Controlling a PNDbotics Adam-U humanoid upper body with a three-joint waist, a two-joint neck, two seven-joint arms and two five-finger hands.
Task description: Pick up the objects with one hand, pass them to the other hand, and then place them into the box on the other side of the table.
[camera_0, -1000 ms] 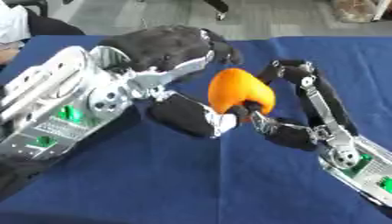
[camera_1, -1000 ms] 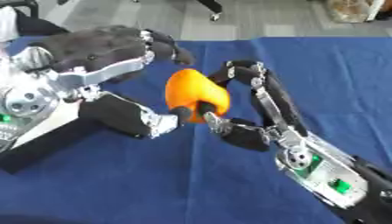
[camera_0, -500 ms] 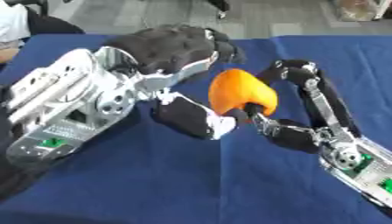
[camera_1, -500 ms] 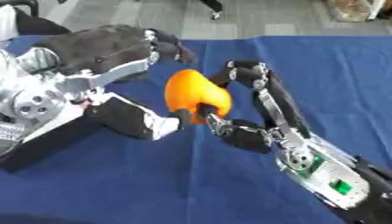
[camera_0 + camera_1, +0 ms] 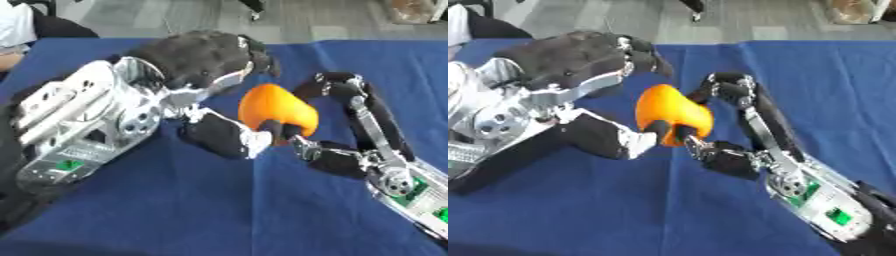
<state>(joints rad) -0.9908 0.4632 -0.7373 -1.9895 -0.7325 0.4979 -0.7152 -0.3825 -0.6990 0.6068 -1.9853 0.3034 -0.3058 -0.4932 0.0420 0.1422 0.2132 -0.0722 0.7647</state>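
The left hand (image 5: 206, 75) arches over the orange fruit-shaped object (image 5: 276, 112), fingers curled above it and thumb just under — cupped round it, though contact is unclear. The right hand (image 5: 728, 127), beyond the object, pinches it between thumb and curled fingers. If the right lets go before the left closes, the object could drop onto the blue table (image 5: 219, 210). Since the earlier frames the hands have barely moved — the handover is unfinished.

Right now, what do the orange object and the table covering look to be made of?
The orange object looks like smooth plastic or rubber, matte with a soft sheen and no texture, though I cannot be sure. The table covering looks like blue woven cloth: dull, without glare.
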